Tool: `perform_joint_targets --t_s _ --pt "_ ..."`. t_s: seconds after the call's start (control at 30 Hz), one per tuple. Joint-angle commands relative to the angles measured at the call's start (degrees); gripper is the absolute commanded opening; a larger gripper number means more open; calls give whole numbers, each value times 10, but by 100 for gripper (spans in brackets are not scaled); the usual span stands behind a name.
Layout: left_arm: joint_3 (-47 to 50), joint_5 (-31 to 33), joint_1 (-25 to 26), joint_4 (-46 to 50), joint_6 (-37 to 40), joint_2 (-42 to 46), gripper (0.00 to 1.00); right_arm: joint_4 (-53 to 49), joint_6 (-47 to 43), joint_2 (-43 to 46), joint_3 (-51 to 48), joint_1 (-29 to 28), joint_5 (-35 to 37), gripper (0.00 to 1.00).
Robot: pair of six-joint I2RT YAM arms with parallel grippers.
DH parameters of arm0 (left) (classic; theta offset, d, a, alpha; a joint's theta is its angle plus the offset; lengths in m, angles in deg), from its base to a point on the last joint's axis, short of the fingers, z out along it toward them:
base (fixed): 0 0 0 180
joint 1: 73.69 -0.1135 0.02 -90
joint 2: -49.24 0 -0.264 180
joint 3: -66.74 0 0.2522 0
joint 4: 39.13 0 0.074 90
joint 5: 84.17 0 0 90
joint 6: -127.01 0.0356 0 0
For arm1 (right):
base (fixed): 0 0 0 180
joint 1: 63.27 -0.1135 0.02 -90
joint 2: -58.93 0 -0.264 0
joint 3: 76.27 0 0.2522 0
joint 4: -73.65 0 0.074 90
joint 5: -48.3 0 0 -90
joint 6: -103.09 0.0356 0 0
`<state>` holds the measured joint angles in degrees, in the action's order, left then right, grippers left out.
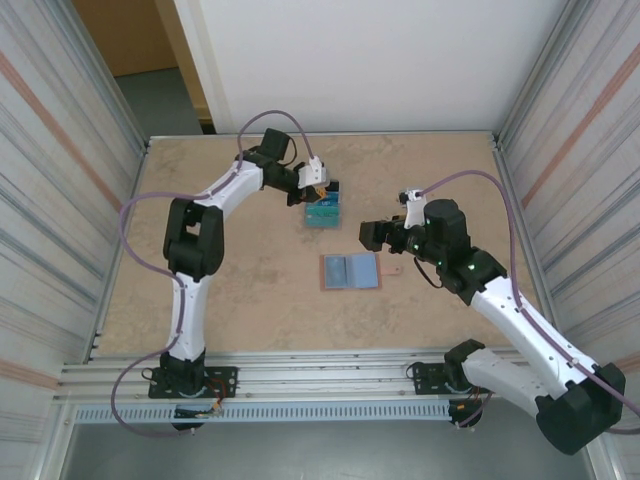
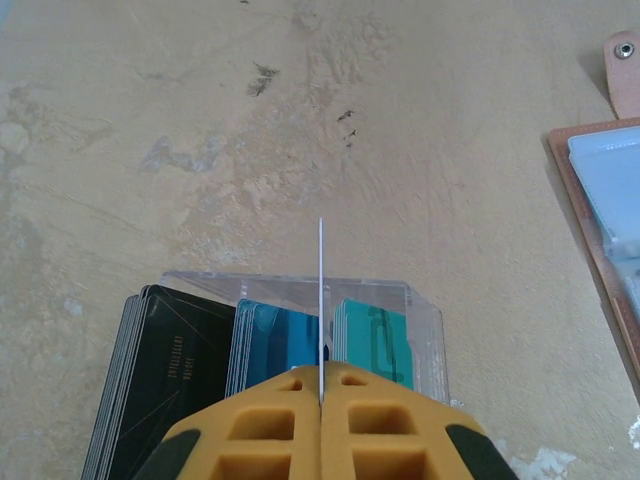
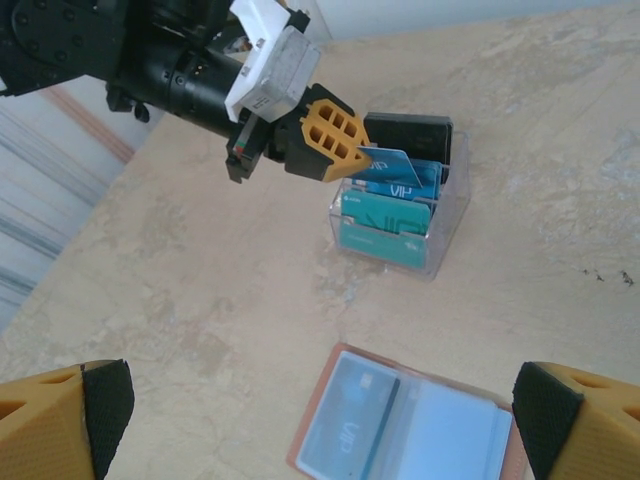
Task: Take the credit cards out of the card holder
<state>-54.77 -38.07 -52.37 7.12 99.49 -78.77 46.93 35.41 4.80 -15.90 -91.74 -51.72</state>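
So here the card holder point(image 1: 350, 271) was lying opened flat around the middle of the table point(image 1: 240, 290), pale blue pockets facing up. Its strap tab point(image 1: 395, 268) poked out on the 3 o'clock side. On the right wrist cam you could make out one bluish card point(image 3: 345, 432) tucked in the pocket on the 9 o'clock side of that view.

The clear tray point(image 1: 322, 212) sat near the holder at its 12 o'clock in the overhead shot, with a strip of bare table between them. The cards in it stood in three bunches: a black stack point(image 2: 160, 370), a blue stack point(image 2: 280, 345) and a teal stack point(image 2: 375, 340).

The left gripper point(image 1: 318, 188) was right over the tray, jaws pinched tight on a single blue card point(image 3: 400, 168). On its own cam that card was edge-on, just a thin pale line sticking out from between the yellow fingers point(image 2: 260, 430), roughly above the seam between the blue and teal stacks. Honestly couldn't tell if it was touching them.

The right gripper point(image 1: 378, 236) hung at about 2 o'clock of the holder, jaws spread wide with nothing in them. Its wrist cam had the holder sitting between the two fingertips.
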Motion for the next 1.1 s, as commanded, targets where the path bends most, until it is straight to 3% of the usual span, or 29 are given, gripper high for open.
perform_joint_targets --t_s 0.0,1.07 --pt "-27 -19 -6 18 12 -16 0 -4 14 16 -4 3 11 99" --pt "-84 -16 -10 37 -2 -78 0 24 29 -6 -20 1 -7 99"
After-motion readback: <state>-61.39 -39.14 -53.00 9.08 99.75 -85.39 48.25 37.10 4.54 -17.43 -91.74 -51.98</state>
